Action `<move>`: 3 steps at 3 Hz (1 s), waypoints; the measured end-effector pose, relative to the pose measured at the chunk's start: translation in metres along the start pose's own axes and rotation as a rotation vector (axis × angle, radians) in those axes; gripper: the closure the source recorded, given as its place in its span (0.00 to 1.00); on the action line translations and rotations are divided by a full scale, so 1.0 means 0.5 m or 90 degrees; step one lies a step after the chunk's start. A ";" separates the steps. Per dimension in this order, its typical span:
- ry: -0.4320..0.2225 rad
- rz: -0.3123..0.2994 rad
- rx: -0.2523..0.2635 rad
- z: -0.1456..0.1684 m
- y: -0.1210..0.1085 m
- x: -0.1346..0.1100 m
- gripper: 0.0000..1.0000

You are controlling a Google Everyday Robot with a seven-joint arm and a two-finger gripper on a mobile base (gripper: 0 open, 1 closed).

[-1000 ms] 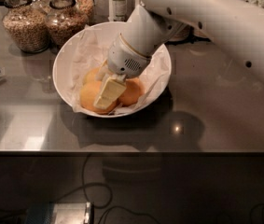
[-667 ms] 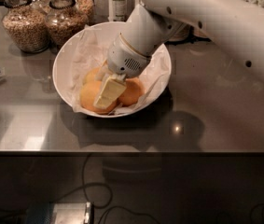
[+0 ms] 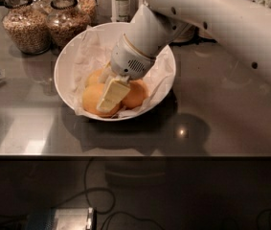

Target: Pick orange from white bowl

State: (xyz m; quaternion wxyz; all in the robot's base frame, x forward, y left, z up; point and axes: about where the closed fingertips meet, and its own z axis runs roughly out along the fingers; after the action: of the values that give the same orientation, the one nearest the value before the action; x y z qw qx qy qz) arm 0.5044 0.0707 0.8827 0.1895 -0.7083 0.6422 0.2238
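The tool [image 3: 107,99] is down inside the white bowl [image 3: 62,83]. Its pale tip slants from far right to near left and lies across the top of the near-left orange [image 3: 90,99]. It is partly spread, not pressed together, but whether it is already pinching that fruit cannot be told, because the wrist housing [image 3: 131,63] and the tip itself cover the place where contact would show. The relation the next move turns on is that this orange sits directly under and just left of the tip, touching it or nearly so. The likely need is therefore a closing and a straight lift rather than any sideways reach. Being round, the fruit offers no long axis to line up with. A second orange [image 3: 136,94] sits just right of the tip, touching or almost touching the first, so it could be nudged or dragged along. A third [image 3: 96,76] lies farther back on the left, partly hidden by the wrist. All three rest on crumpled white paper [image 3: 84,56] lining the wide, shallow bowl, which stands on the grey desk [image 3: 221,114]. The white arm [image 3: 211,18] comes in from the far right. Two glass jars of grain [image 3: 27,28] stand at the far left beside the bowl, with a bottle [image 3: 121,4] behind them.
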 end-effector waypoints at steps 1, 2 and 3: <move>0.000 0.001 0.000 0.001 -0.006 -0.001 0.28; 0.002 0.007 -0.002 0.007 -0.006 0.004 0.25; 0.002 0.012 -0.003 0.005 -0.007 0.004 0.30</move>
State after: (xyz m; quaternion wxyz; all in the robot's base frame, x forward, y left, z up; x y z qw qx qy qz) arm 0.5078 0.0707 0.8793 0.1850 -0.7030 0.6486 0.2256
